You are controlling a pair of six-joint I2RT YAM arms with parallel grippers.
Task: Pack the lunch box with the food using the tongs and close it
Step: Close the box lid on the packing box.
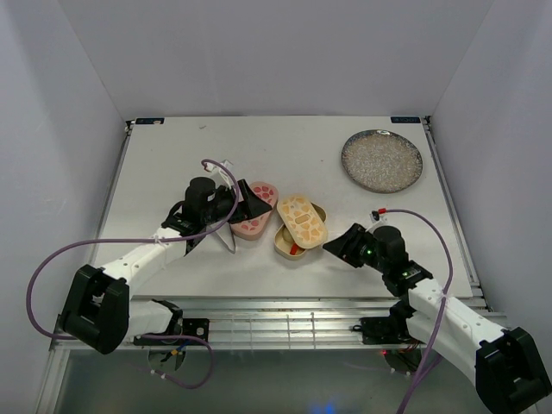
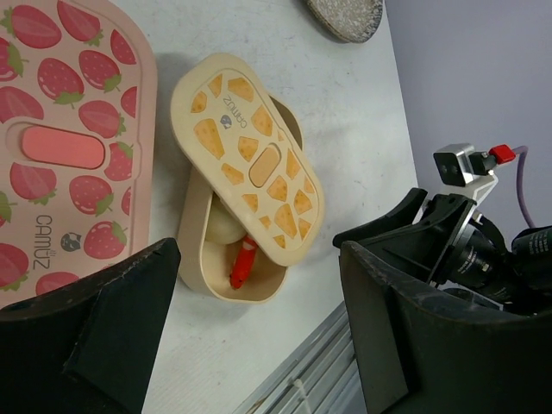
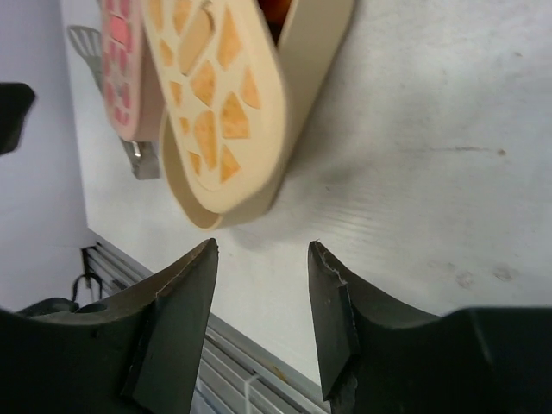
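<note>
The lunch box stands mid-table as two trays. The pink tray wears its strawberry lid. On the tan tray the tan lid lies askew, baring a red-orange piece of food and a cream bun. My left gripper hovers open and empty over the pink lid, seen as. My right gripper is open just right of the tan tray's near end, with only bare table between its fingers. The tongs lie left of the pink tray, partly under my left arm.
A round grey speckled plate sits at the back right. The table's metal front rail runs in front of both grippers. White walls close the left, back and right sides.
</note>
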